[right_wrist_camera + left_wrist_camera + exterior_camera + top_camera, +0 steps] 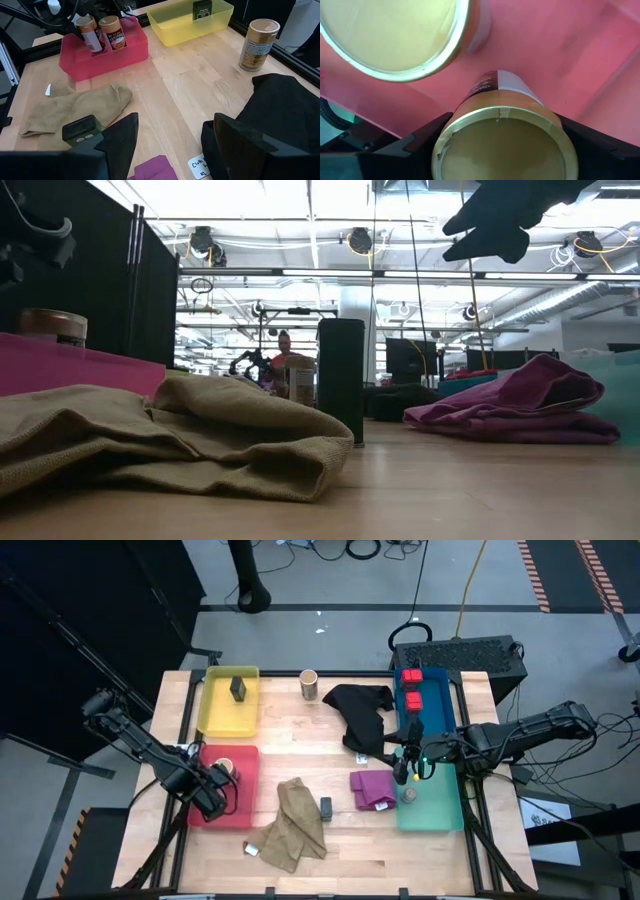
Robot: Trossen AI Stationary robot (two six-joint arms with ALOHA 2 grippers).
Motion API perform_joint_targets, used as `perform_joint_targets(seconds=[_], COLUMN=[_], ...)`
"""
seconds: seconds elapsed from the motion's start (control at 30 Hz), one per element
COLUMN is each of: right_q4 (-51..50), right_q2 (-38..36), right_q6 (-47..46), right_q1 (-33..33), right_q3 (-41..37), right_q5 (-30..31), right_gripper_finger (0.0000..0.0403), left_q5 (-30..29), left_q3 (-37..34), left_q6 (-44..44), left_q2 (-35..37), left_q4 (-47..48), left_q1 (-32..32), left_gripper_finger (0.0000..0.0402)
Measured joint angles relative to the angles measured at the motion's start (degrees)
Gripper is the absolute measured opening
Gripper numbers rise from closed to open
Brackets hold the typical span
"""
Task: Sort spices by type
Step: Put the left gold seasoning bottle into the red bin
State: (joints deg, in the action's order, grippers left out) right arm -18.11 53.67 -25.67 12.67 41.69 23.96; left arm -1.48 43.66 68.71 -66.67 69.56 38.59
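- The left arm reaches in from the desk's left edge, and the left gripper (212, 795) is down inside the flat red plastic tray (245, 812).
- Its two dark fingers (427, 137) sit on either side of a tan cardboard spice cylinder (502, 140); whether they press on it or stand just off it I cannot tell.
- A second tan cylinder (395, 35) stands right beside it in the same tray.
- The right arm stretches in from the right, and the right gripper (408, 768) hangs above the inner edge of the teal plastic tray (440, 810), fingers spread with nothing between them.
- A small grey round jar (409, 796) sits in the teal tray just below that gripper.
- The cylinders carry printed labels, red and white on the two in the tray, too small to read; a white tag by the black cloth (280, 107) starts with "Cloth".
- A third tan cylinder (309, 685) stands alone on the pale wooden desk (300, 740) between the yellow tray (215, 720) and the black cloth.
- One dark grey rectangular block (238, 688) stands in the yellow tray; another (326, 807) rests by the coarse, crumpled khaki cloth (295, 825).
- Two red cube-like boxes (411, 687) sit in the blue tray (440, 715).
- A folded purple cloth (372, 788) lies beside the teal tray.
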Motion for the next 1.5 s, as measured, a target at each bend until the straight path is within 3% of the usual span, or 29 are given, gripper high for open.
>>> perform_joint_targets(seconds=[1.5], right_q4=[0.0], right_q2=[0.0], right_q6=[0.0], right_q1=[0.0], right_q3=[0.0], right_q5=[0.0], right_gripper_finger=[0.0242], left_q5=[1.3], left_q3=[0.0], left_q6=[0.1], left_q2=[0.0], left_q4=[-1.7], left_q1=[0.1], left_gripper_finger=[0.0307])
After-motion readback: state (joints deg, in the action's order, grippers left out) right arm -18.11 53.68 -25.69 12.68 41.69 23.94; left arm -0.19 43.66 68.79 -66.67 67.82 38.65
